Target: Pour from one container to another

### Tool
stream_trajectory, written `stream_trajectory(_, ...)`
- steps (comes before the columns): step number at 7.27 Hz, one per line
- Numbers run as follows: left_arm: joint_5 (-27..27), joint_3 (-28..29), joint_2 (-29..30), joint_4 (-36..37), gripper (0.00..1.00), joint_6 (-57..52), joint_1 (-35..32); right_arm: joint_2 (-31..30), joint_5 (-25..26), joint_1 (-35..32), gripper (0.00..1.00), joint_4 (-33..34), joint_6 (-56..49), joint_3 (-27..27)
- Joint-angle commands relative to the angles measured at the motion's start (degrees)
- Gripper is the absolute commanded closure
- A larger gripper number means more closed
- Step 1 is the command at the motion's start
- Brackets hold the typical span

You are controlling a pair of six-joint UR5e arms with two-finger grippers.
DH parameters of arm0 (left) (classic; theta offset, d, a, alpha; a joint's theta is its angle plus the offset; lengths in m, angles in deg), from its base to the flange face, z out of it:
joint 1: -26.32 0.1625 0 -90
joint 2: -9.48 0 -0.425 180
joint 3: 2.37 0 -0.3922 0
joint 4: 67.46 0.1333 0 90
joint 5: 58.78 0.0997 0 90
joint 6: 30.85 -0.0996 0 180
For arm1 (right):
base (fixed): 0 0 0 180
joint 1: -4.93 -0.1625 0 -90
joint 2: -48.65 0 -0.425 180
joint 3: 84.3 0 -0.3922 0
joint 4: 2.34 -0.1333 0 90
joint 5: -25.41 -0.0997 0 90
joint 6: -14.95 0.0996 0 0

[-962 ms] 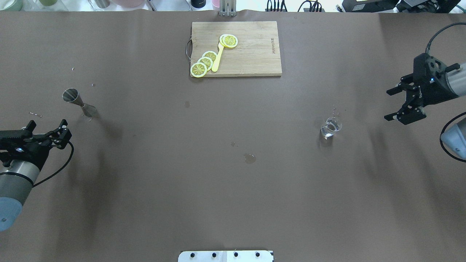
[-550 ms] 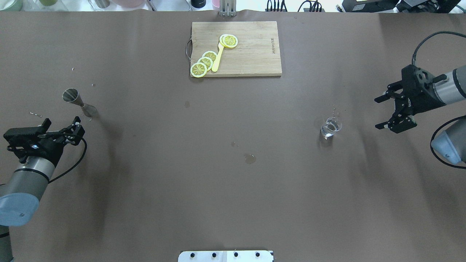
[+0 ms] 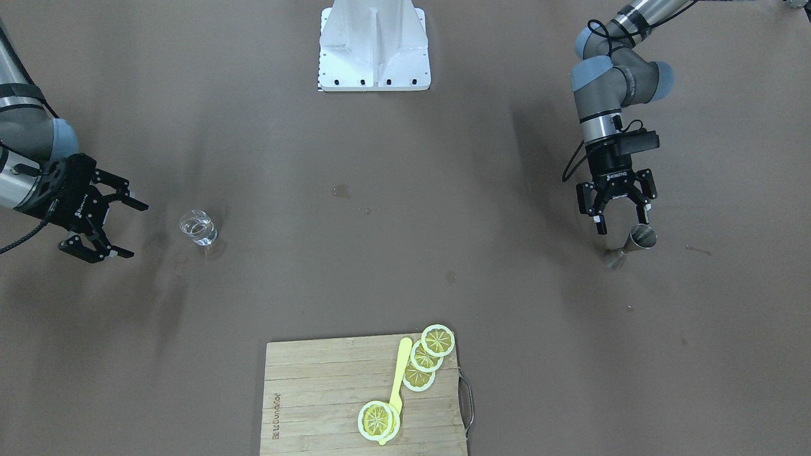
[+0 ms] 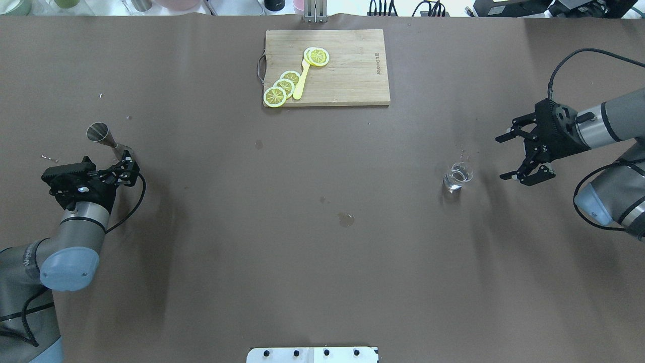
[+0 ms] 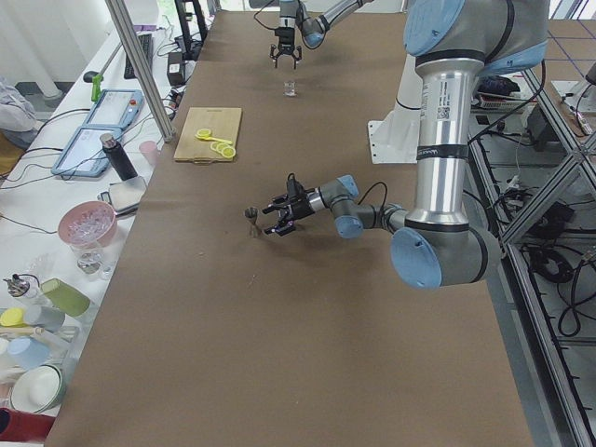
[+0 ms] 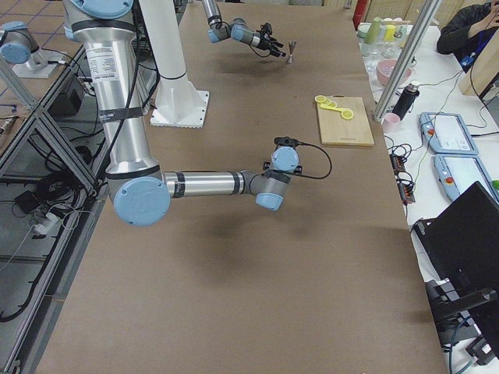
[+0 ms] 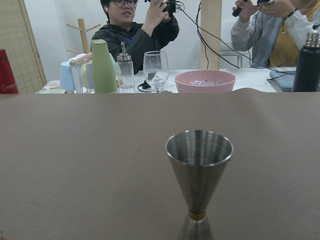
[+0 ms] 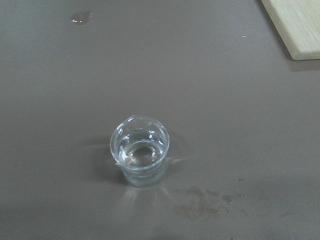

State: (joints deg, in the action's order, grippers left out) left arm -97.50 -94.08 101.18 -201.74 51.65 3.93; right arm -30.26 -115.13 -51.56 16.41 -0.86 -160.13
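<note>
The container, a small clear glass tumbler (image 4: 458, 176) with a little clear liquid, stands upright on the brown table's right half (image 3: 197, 228) (image 8: 140, 152). My right gripper (image 4: 502, 157) (image 3: 134, 230) is open, a short way to the tumbler's right, touching nothing. The steel hourglass jigger (image 4: 103, 138) (image 3: 630, 244) stands upright at the left. It fills the centre of the left wrist view (image 7: 199, 170). My left gripper (image 4: 127, 169) (image 3: 622, 223) is open just on the near side of the jigger's base, with nothing held.
A wooden cutting board (image 4: 347, 75) with lemon slices (image 4: 282, 86) and a yellow utensil lies at the far middle. A wet spot (image 4: 345, 219) marks the table centre. The white robot base plate (image 4: 312, 355) is at the near edge. People and tableware sit beyond the far edge.
The left gripper has moved right and forward, up to the jigger's base. The right gripper has moved left toward the tumbler. Both stayed open; tumbler and jigger have not moved.
</note>
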Motion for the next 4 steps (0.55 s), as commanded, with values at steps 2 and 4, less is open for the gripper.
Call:
stream_trajectory(2,-1.00,4.86,4.71,4.72,0.10,0.47,-4.40,2.35,0.79,1.81,0.01,-3.19,-0.10,2.26)
stream_trajectory(4,-1.79,6.10,6.03,5.07,0.17,5.81,-4.94,2.18,2.02,2.25,0.02,-3.28,0.34,2.35)
